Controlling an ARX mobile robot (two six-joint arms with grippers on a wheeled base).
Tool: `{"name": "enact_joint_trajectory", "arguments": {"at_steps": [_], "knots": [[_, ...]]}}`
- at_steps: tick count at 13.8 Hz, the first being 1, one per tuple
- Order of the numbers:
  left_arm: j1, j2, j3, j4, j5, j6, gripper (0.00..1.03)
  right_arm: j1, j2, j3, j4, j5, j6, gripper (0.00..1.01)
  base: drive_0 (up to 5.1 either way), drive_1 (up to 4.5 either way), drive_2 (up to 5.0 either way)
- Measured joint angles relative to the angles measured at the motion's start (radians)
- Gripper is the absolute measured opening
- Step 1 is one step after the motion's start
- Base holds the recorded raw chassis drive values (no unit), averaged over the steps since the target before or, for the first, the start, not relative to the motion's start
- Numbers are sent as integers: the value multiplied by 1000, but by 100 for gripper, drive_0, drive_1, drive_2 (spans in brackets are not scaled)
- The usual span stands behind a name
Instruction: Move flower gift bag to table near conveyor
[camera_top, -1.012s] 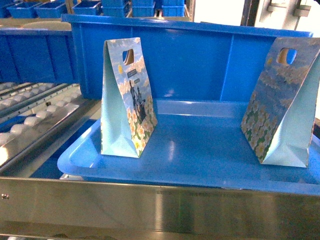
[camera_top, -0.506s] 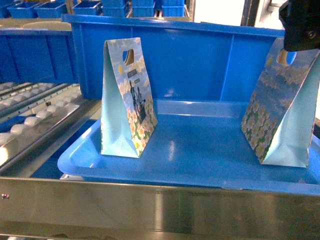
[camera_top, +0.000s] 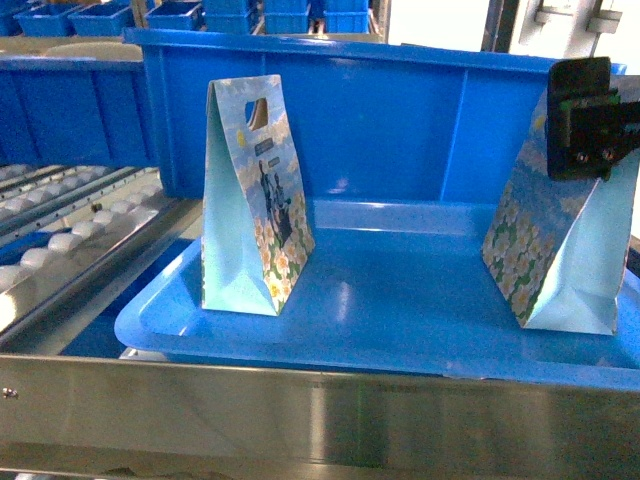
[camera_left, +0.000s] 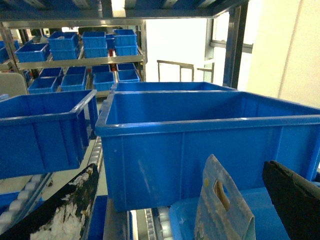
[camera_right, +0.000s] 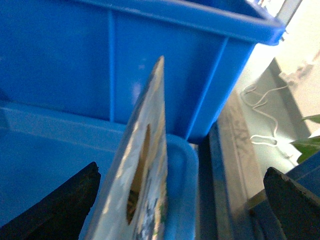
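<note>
Bags stand upright in the blue tray (camera_top: 400, 330) on the conveyor (camera_top: 70, 240): one flower gift bag (camera_top: 250, 200) near the tray's left edge, the other flower gift bag (camera_top: 555, 250) at its right edge, both before the blue crate (camera_top: 400, 110). Our right gripper (camera_right: 180, 200) has its fingers (camera_right: 55, 210) spread, straddling the right bag's handle top without gripping. Our left gripper (camera_left: 180, 210) hangs released above the left bag.

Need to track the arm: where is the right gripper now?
Head view, far right: the right gripper is at the top of the right-hand gift bag, which stands on the blue tray.
</note>
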Motion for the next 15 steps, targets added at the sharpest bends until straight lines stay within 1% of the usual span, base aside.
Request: {"name": "enact_joint_trajectory", "arguments": {"at_steps": [1,3,4,5,6,9,12,13,15], "knots": [[0,0,0,0,0,0,98,0,11,0,-15,-34,22,98,0,0,0],[0,0,0,0,0,0,98,1,30,10,-38,-61,45,98,0,0,0],[0,0,0,0,0,0,98,2,39,11,-35,-69,51,98,0,0,0],[0,0,0,0,0,0,98,10,44,11,-35,-63,51,98,0,0,0],[0,0,0,0,0,0,98,14,45,11,-29,-51,49,93,0,0,0],[-1,0,0,0,0,0,98,16,45,-5,-14,-52,46,59,0,0,0],[-1,0,0,0,1,0,98,42,45,-14,-14,-49,47,24,0,0,0],[-1,0,0,0,0,0,98,47,42,-23,-3,-54,46,2,0,0,0],[-1,0,0,0,0,0,98,64,-9,-64,53,-59,46,2,0,0,0]]}}
